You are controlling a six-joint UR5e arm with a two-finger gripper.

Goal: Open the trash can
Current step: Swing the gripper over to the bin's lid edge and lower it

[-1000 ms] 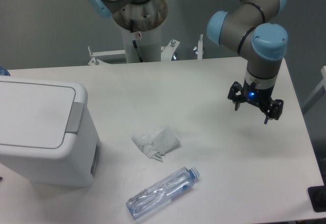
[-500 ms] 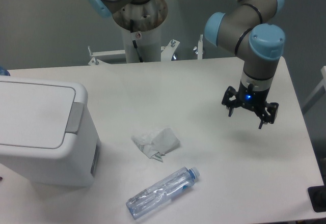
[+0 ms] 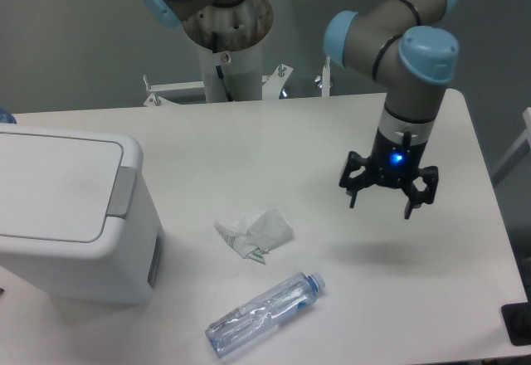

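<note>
Gripper (image 3: 381, 200) (jaws apart) hangs well right of the closed trash can (image 3: 70, 216).

Grey tubular arm (image 3: 383, 46) with light-blue round joint caps. Black gripper (image 3: 387, 193) with two dark fingers, small blue light glowing on the wrist just above. Second grey and blue joint beside a silver mounting column (image 3: 226, 41) with bolted base brackets.
</note>
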